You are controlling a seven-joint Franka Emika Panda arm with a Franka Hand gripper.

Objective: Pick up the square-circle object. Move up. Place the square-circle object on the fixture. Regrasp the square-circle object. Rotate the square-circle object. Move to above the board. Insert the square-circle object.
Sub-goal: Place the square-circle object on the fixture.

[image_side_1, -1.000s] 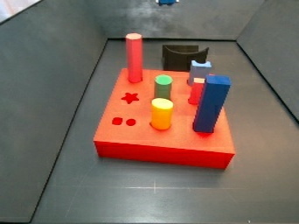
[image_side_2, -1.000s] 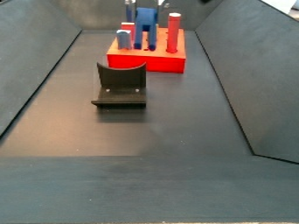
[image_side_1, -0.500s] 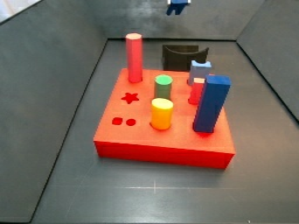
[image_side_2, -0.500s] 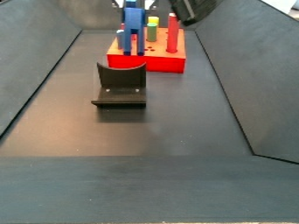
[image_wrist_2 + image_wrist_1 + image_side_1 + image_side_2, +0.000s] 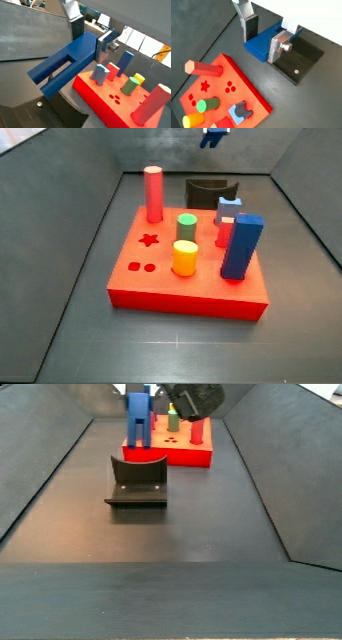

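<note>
In a side view, the large flat red square board (image 5: 187,288) lies mid-floor. The small black notched fixture (image 5: 207,191) stands just behind it, clear of its rear edge.

On the board:
- The red cylinder (image 5: 154,193) stands at the rear left.
- The star hole (image 5: 150,240) lies in front of the red cylinder.
- The green cylinder (image 5: 187,226) stands near the centre.
- The yellow cylinder (image 5: 185,258) stands in front of the green cylinder.
- The tall blue square prism (image 5: 242,246) stands at the right.
- The light-blue piece (image 5: 230,208) stands behind the prism.

The gripper (image 5: 214,133) hangs high above the fixture. The small dark-blue plastic square-circle object (image 5: 261,42) sits between its fingers (image 5: 246,22).
</note>
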